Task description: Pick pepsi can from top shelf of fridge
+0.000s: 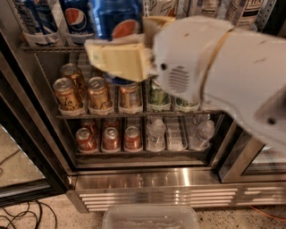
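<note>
Blue pepsi can [111, 18], gripper [119, 39] clamped around it.

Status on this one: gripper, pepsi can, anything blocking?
Gripper at top shelf level, jaws shut on pepsi can. Can held forward of it. No obstruction seen.

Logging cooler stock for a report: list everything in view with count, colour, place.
pepsi can: one, blue, in the pincer, before the top shelf
second Pepsi can: one, blue, top shelf left
blue-white can: one, top shelf far left
white cans: several, top shelf right
gold cans: four visible, middle rack left
green cans: two visible, middle rack right
red cans: at least three, bottom rack left
water bottles: at least three visible, clear, bottom rack right
fridge: one, stainless steel
plastic bin: one, clear, floor
cables: black, floor left
arm: one, white, right
pincer: one, beige, shut on the pepsi can
</note>
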`<state>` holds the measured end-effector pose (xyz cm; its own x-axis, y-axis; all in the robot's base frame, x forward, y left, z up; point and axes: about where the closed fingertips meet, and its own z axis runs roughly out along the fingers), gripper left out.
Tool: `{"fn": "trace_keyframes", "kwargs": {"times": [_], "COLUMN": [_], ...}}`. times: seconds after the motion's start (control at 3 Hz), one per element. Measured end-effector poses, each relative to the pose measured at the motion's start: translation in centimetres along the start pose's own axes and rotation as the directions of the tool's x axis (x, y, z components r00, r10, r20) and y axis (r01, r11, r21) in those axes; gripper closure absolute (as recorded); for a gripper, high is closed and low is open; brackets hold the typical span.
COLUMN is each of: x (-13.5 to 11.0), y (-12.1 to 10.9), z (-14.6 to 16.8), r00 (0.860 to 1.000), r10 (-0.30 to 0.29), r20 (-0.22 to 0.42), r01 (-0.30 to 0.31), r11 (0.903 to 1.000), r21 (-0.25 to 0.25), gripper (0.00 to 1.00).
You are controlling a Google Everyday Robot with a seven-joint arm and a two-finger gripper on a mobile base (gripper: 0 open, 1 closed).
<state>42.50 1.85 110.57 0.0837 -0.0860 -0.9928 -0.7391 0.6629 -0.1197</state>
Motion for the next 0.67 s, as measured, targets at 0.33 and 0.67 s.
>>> {"fn": "trace_keyframes", "kwargs": {"times": [0.33,0.67], "x": [0.5,3.4], "y": [-2.3,-3.6], "z": [-2.3,-5.9], "r00": [0.997,0.992], "r10": [-0.034,-0.031], "r20": [-0.071,-0.125], "r01": [0.027,0.006], "r11": [0.9946,0.9804], "r21": [-0.1,-0.197], "gripper": [1.0,1.0]}}
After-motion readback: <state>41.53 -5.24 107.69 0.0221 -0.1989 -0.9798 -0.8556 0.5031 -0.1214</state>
